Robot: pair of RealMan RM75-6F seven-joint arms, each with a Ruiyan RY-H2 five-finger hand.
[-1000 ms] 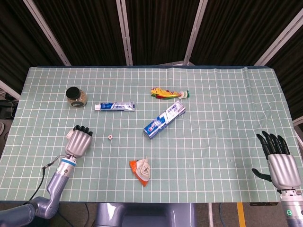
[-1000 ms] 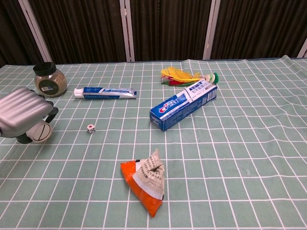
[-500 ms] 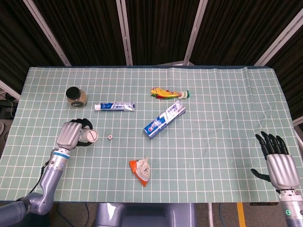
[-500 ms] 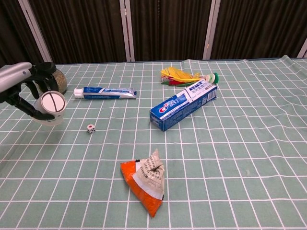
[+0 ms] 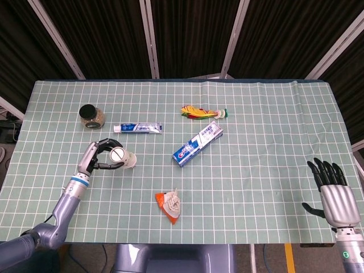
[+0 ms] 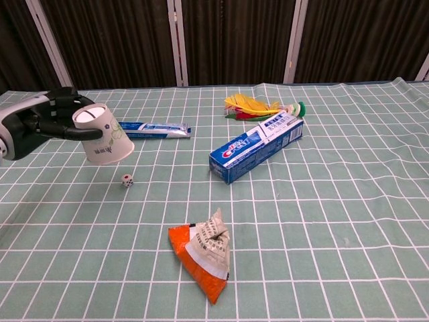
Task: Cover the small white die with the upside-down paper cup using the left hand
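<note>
Item 1, paper cup (image 6: 104, 136): held in my left hand (image 5: 95, 157), fingers curled round its closed base end, mouth tilted down and to the right, clear of the table. I judge it very light, thin-walled and easily crushed, so the hold belongs near the stiffer base rim, with only light pressure; the smooth wall may slip if the hold is too loose. Item 2, small white die (image 6: 127, 180): lies on the green checked cloth (image 6: 322, 201), just below the cup's open mouth in the chest view; in the head view the cup hides it. I judge it hard, light and prone to skid or roll if the rim clips it, so the cup should come down level and centred. Item 3, my right hand (image 5: 335, 193): near right edge, fingers spread, holding nothing.
</note>
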